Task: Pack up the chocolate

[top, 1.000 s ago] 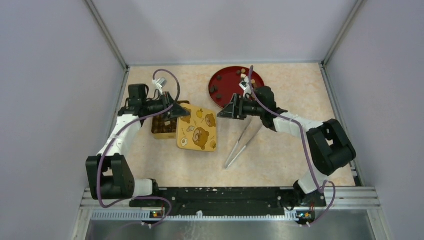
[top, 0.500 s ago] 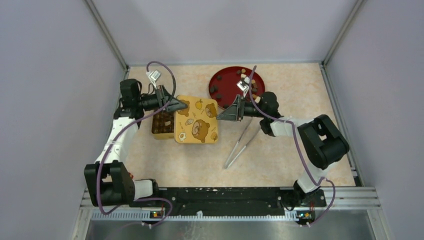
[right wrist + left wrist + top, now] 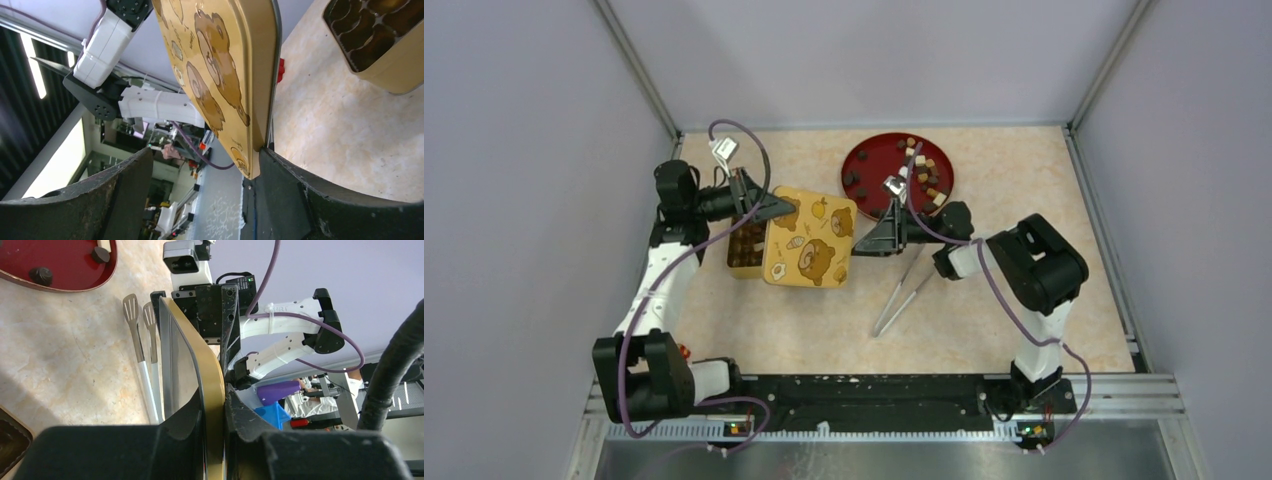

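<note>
From above, the small cube-like chocolate pieces (image 3: 922, 176), dark brown, tan and cream, are seen scattered on a round dark-red plate (image 3: 879, 160) at the far side of the beige marbled table (image 3: 984, 310). A square yellow tin lid printed with brown bears (image 3: 809, 240) is seen between the two arms. Its left edge is taken by the left gripper (image 3: 776, 208), and the right gripper (image 3: 866, 240) is set at its right edge. The lid's left part overlaps a yellow tin base with a brown compartment tray (image 3: 744, 252). A pair of metal tongs (image 3: 907, 290) lies on the table just right of the lid.

The grip itself is made plain only by the wrist views. In the left wrist view the lid is seen edge-on, pinched tightly between the black fingers (image 3: 260, 440). In the right wrist view the fingers (image 3: 115, 200) are spread wide, with the lid's edge close against one of them and well clear of the other. A strip of table is seen there between the lid and the base. Whether any piece lies in the tray cannot be told.
</note>
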